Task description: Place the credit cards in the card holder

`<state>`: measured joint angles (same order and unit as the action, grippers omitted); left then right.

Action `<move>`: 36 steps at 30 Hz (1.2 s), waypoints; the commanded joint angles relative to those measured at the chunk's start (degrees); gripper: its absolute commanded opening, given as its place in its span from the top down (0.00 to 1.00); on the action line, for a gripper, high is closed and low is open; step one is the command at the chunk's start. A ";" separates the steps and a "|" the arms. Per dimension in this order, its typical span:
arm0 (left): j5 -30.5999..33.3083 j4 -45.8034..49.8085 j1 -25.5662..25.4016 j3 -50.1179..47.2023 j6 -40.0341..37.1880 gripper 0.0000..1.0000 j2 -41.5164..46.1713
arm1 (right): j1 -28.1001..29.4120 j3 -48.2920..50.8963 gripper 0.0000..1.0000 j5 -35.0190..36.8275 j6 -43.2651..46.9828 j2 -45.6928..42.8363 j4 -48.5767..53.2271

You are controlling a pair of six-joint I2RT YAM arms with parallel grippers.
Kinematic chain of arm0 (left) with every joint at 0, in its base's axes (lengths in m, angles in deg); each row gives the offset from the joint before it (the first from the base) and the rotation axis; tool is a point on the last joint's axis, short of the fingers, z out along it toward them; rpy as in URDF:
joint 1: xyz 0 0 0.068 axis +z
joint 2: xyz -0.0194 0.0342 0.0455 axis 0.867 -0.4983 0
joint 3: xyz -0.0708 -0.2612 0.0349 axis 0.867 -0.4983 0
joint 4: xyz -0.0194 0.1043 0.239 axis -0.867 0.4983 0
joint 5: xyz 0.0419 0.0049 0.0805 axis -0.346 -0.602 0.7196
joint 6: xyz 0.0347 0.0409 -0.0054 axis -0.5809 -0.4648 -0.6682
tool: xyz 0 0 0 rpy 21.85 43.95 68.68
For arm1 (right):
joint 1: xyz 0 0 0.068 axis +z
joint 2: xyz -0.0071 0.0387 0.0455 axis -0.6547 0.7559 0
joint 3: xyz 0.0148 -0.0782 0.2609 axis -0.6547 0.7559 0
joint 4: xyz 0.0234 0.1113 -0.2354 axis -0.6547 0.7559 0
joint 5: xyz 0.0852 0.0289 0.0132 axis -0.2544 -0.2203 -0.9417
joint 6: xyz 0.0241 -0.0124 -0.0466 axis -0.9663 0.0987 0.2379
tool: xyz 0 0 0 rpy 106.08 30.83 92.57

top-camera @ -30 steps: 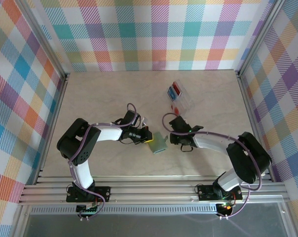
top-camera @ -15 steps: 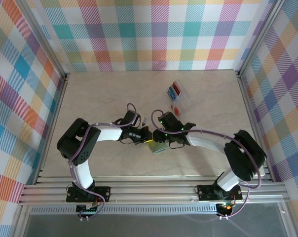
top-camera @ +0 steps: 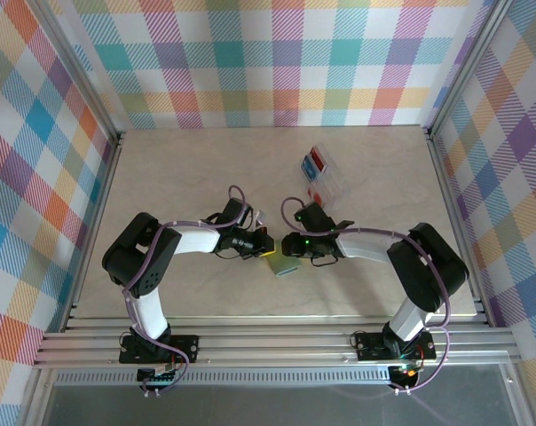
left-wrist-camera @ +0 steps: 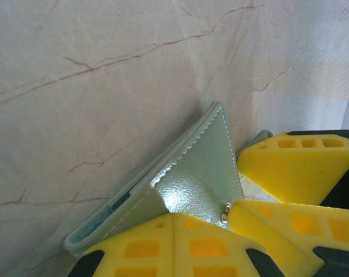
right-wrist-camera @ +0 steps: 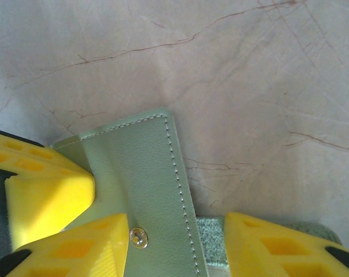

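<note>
From where I stand, the small sage-green folding card holder with stitched edges [top-camera: 287, 264] lies on the pale marble-patterned table [top-camera: 188, 177], a little nearer than the middle, right between the two arms' tips. The left gripper [top-camera: 266, 246] comes at it from the left and is clamped tight on one corner; in its wrist view its yellow foam-padded fingers [left-wrist-camera: 134, 248] meet on the shiny green material just beside the small metal snap [left-wrist-camera: 226, 214]. The right gripper [top-camera: 295, 246] reaches in from the other side, so the two tips sit nearly touching over the holder. Its jaws stand parted, and in its own wrist view the stitched flap and the snap lie in the gap between its yellow fingers [right-wrist-camera: 278, 245]. I cannot tell whether those pads press on the flap or merely straddle it. The holder's fold is slightly raised off the table, showing a dark slot along its edge. The thin plastic credit cards [top-camera: 316, 161], red and blue among them, stand in a clear plastic rack [top-camera: 332, 182] further back and to the right, well apart from the holder. Pastel plaid walls [top-camera: 268, 62] enclose the table.
</note>
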<state>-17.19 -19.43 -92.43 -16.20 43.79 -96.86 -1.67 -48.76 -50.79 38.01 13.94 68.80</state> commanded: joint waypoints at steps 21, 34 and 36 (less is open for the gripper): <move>16.89 10.46 1.27 -2.45 -2.30 1.00 -5.98 | -0.34 -0.99 0.70 -7.19 1.63 -3.90 -0.81; 16.89 10.20 1.16 -2.47 -1.97 1.00 -6.30 | -0.03 -1.51 0.71 -17.74 -0.54 -0.10 -7.32; 16.76 10.03 1.20 -2.49 -1.99 1.00 -6.04 | -0.03 -1.78 0.73 -16.58 -0.74 0.56 -6.41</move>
<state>-16.73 -18.38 -92.45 -15.83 42.96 -96.93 -2.51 -48.81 -63.88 38.05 13.05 63.25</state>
